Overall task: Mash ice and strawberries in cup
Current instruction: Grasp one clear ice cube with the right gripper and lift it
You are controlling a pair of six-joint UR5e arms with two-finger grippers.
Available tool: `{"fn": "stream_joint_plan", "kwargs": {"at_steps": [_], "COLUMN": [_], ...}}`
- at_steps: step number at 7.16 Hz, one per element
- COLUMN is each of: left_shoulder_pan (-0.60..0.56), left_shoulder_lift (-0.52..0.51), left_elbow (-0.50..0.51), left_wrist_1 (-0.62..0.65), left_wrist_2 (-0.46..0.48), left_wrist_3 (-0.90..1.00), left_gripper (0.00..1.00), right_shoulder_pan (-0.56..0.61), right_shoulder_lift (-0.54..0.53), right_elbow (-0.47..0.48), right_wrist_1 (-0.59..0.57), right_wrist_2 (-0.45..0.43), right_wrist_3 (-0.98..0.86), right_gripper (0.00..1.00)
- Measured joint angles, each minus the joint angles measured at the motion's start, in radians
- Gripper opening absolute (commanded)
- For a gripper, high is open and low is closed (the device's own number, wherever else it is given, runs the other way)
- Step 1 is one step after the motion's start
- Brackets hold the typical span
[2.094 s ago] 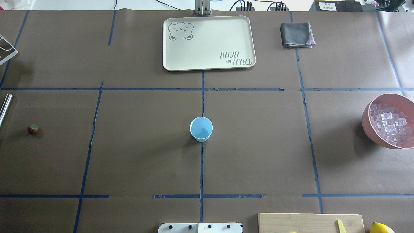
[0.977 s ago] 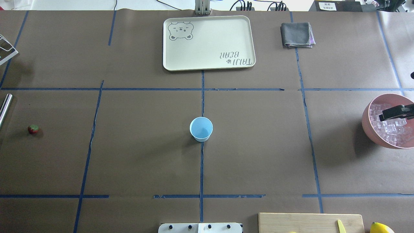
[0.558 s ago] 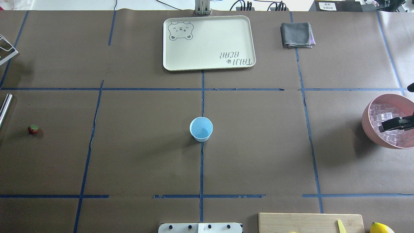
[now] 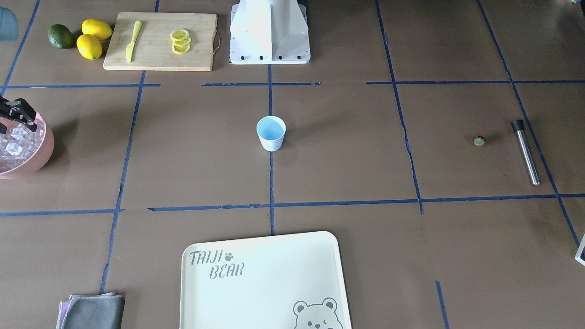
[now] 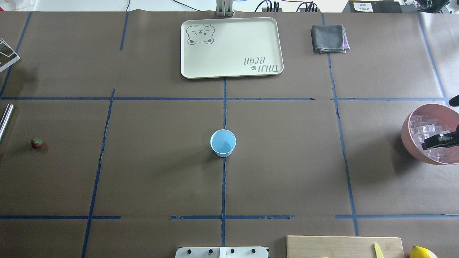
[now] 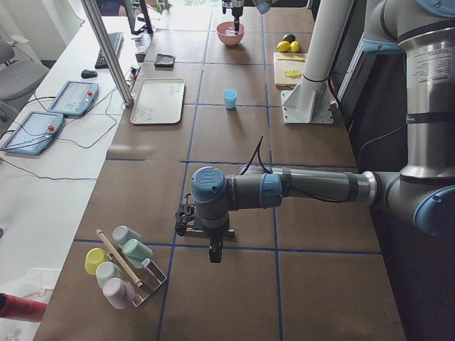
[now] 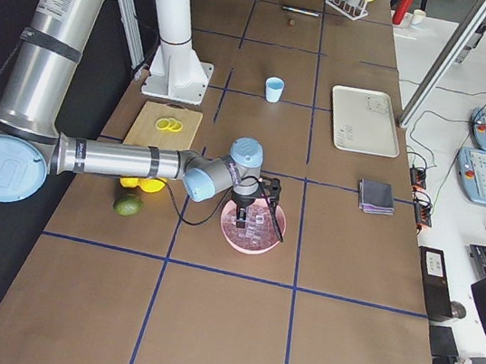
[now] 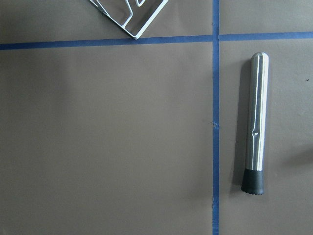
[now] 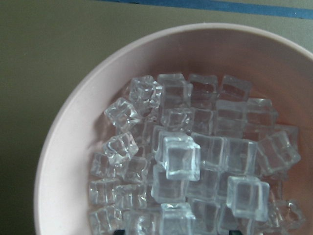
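Across the worktop in the front-facing view, the cup (image 4: 271, 133) stands empty at the centre, the strawberry (image 4: 479, 141) lies well apart near a steel muddler (image 4: 525, 153), and my right end effector (image 4: 18, 114) hangs over the ice (image 4: 13, 141) in the pink bowl (image 4: 45, 148). The left side view shows my left end effector (image 6: 215, 252) above the worktop, its opening impossible to tell, while my right wrist view shows two dark tips apart, gripping nothing. I judge I am fetching ice: next I must sink onto one top cube, close, and carry it to the cup.

Right claw (image 5: 430, 143) hangs low, pointing straight down, jaws apart. Left claw (image 6: 214, 252) points down too, arm stretched out level; it's empty, but can't tell how open it is.
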Motion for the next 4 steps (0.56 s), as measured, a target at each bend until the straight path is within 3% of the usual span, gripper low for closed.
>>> {"fn": "stream_joint_plan", "kwargs": {"at_steps": [2, 4], "left_shoulder_pan": [0.008, 0.012], "left_shoulder_lift": [0.0, 0.0], "left_elbow": [-0.001, -0.001], "left_wrist_1": [0.0, 0.0], "left_wrist_2": [0.0, 0.0], "left_wrist_3": [0.0, 0.0], "left_gripper": [1.0, 1.0], "right_shoulder_pan": [0.0, 0.003], "right_shoulder_lift": [0.001, -0.001], "right_elbow": [-0.001, 0.015], "right_wrist_1": [0.0, 0.001], "right_wrist_2": [-0.002, -0.001], "right_wrist_3": [-0.001, -0.002], "right_gripper": [0.24, 0.17]}}
